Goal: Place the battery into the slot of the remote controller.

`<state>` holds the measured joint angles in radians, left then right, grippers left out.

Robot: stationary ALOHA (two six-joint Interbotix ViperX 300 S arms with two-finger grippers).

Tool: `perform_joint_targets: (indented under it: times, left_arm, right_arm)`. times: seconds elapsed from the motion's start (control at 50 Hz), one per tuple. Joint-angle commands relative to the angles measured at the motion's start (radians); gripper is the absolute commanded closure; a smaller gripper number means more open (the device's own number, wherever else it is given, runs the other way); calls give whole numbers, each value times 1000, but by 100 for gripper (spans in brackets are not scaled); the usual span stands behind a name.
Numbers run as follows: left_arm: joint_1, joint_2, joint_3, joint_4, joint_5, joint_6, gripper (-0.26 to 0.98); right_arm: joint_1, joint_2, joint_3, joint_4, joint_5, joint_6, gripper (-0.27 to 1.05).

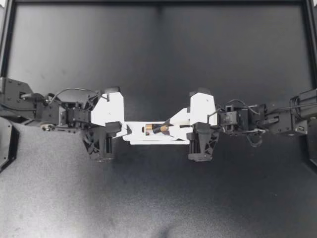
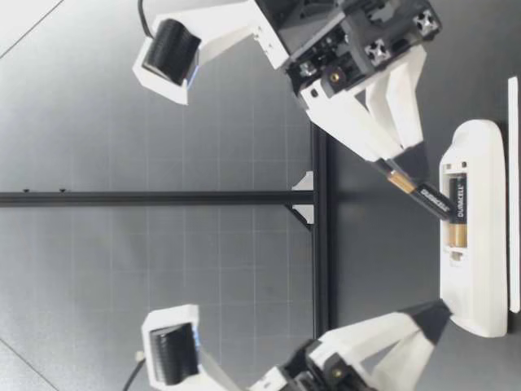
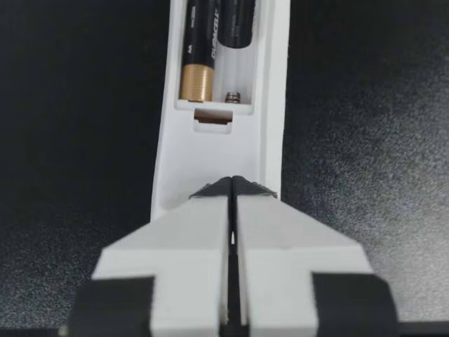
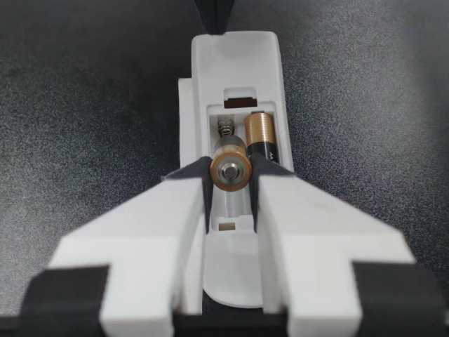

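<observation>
The white remote (image 1: 148, 135) lies back up between my arms, with its battery bay open. One battery (image 2: 458, 213) sits seated in the bay. My right gripper (image 1: 167, 127) is shut on a second battery (image 1: 153, 128), which tilts nose-down into the bay's empty lane (image 4: 230, 203). In the right wrist view this battery (image 4: 231, 170) shows end-on between the fingers, pointing at the spring (image 4: 224, 128), beside the seated battery (image 4: 261, 137). My left gripper (image 1: 122, 130) is shut with nothing between its fingers. Its tips (image 3: 233, 184) rest on the remote's end (image 3: 210, 161).
A thin white cover strip (image 2: 514, 195) lies flat on the table beside the remote. The dark table mat (image 1: 158, 198) spreads all around. A black frame rail (image 1: 158, 2) borders the far edge.
</observation>
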<state>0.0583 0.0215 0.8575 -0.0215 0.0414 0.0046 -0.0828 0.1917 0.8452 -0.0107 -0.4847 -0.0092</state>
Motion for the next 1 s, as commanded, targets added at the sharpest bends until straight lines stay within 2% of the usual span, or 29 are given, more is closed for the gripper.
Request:
perform_joint_targets:
  times: [0.0,0.38,0.98]
  left_arm:
    - [5,0,-20,2,-8,-2,88]
    - [5,29,-21,2,-9,-6,88]
    - [5,20,-21,2,-5,-8,88]
  right_arm:
    - [-8,-11,-20,-2,2,-2,75]
    - [-8,9,-31,-2,21,-2,75]
    - [-9,20,-107,-20,209,-2,72]
